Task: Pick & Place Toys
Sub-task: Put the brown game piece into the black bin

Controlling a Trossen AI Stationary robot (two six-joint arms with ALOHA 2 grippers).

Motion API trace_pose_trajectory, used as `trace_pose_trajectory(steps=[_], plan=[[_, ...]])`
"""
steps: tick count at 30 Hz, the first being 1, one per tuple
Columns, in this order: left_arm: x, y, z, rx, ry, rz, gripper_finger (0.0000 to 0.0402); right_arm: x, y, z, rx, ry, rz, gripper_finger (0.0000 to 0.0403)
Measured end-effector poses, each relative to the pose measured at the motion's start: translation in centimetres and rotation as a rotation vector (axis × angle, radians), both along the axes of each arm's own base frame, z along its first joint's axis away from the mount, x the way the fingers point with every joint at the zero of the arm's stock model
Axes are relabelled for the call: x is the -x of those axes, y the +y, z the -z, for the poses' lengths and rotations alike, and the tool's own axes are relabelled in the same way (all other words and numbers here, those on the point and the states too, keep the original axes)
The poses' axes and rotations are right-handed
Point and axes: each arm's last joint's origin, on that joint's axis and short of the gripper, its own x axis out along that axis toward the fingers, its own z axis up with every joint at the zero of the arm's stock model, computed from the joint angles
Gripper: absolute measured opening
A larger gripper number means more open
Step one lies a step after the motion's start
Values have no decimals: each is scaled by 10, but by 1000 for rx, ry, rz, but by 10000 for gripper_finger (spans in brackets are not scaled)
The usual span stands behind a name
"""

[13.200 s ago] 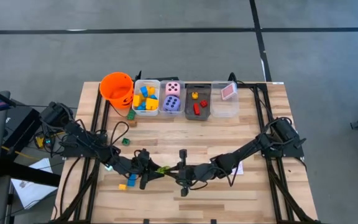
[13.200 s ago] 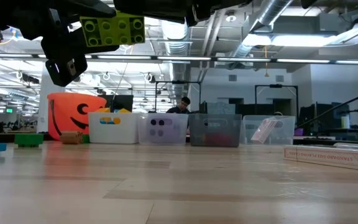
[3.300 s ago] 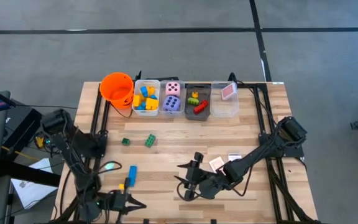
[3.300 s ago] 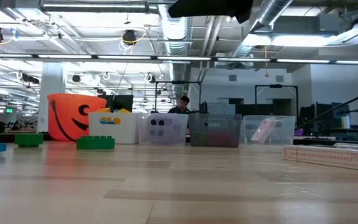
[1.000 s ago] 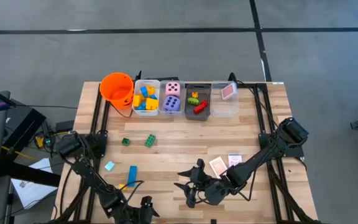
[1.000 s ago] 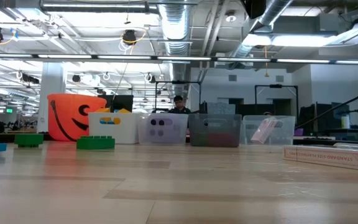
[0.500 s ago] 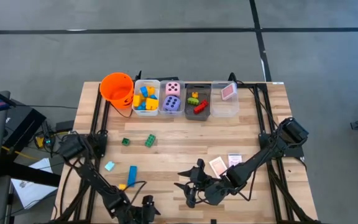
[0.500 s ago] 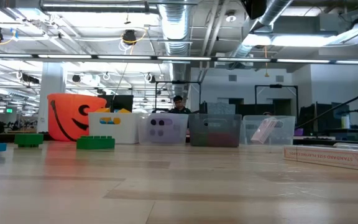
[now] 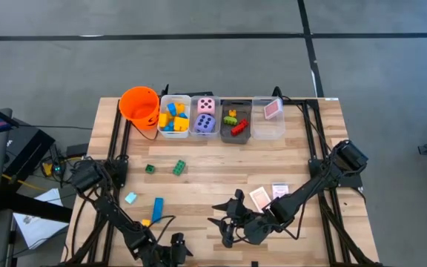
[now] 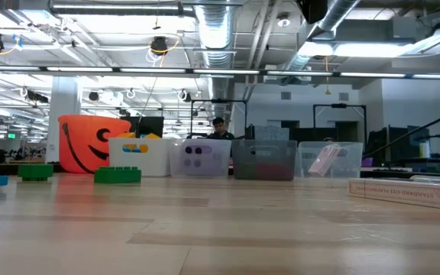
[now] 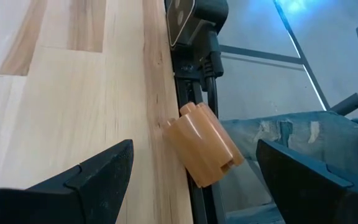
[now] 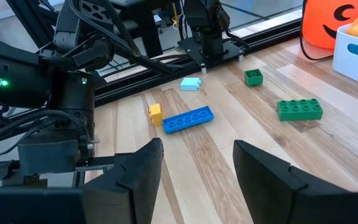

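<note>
A tan-orange block (image 11: pixel 205 148) lies at the table's near edge, partly over the dark frame rail. My left gripper (image 11: pixel 194 163) (image 9: pixel 176 248) is open down there, one finger on either side of the block with a gap on both sides. My right gripper (image 9: pixel 224 219) (image 12: pixel 197 152) hovers open and empty over the near middle. Loose on the table's left half lie a long blue block (image 12: pixel 188 119), a yellow block (image 12: pixel 155 113), a light-blue block (image 9: pixel 130 198), a small green block (image 9: pixel 149 169) and a longer green block (image 9: pixel 179 167).
At the far edge stand an orange bucket (image 9: pixel 139 105), a white bin of blocks (image 9: pixel 173 116), a bin with two dice (image 9: pixel 204 116), a grey bin (image 9: pixel 235 121) and a clear bin (image 9: pixel 268 117). Pink-white cards (image 9: pixel 259 197) lie by the right arm.
</note>
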Motion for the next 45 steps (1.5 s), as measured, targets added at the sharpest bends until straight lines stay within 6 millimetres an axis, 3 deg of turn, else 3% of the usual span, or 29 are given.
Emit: trace_pose_trajectory(steps=[22,34,45], plan=[[-4,6,3,-31,20,-26,333,0,0,0,0,0,0,193],[-18,31,10,-154,106,-81,333,0,0,0,-1,0,-3,193],[-18,34,2,-154,147,35,333,2,2,0,-7,1,-6,193]])
